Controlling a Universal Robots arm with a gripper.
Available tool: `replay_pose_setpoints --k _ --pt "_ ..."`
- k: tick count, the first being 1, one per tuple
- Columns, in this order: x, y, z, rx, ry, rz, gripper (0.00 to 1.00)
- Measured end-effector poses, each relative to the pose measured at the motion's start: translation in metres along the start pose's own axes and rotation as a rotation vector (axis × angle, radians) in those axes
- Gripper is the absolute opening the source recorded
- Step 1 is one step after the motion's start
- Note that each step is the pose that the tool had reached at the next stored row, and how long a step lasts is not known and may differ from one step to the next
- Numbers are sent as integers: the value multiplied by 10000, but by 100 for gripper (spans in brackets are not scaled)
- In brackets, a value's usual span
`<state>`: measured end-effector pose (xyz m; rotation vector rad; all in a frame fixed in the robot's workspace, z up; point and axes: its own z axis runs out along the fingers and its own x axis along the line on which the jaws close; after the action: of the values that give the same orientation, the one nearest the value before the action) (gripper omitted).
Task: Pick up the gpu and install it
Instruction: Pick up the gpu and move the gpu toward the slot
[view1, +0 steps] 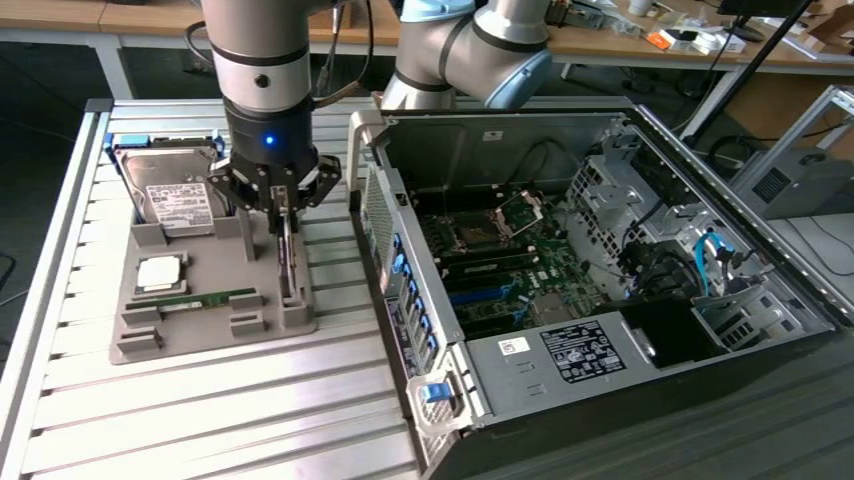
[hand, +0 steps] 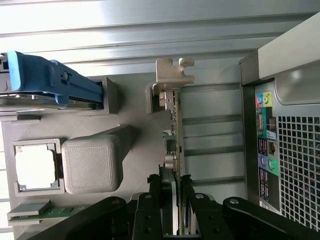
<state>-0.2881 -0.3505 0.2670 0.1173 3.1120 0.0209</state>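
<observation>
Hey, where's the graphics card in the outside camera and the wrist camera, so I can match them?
Exterior view: the thin dark graphics card stands on edge in the grey plastic holder, under the pincer, on the exterior view's left of the open computer case.
Wrist view: the card edge-on, clamped in the pincer, beside the case.
Shared landmark: the square silver processor chip in the holder.

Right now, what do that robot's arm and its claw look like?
The arm is a chain of smooth silver-grey tubes with pale blue caps on the joints. Its wrist section is black, with a small glowing blue light. A thin dark cable runs alongside. The gripper is black, built of jointed links with silvery bolt heads.
</observation>
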Motion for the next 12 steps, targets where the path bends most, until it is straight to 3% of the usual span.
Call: replay_pose_setpoints --k 12 --pt "-1 0 -36 1 2 0 27"
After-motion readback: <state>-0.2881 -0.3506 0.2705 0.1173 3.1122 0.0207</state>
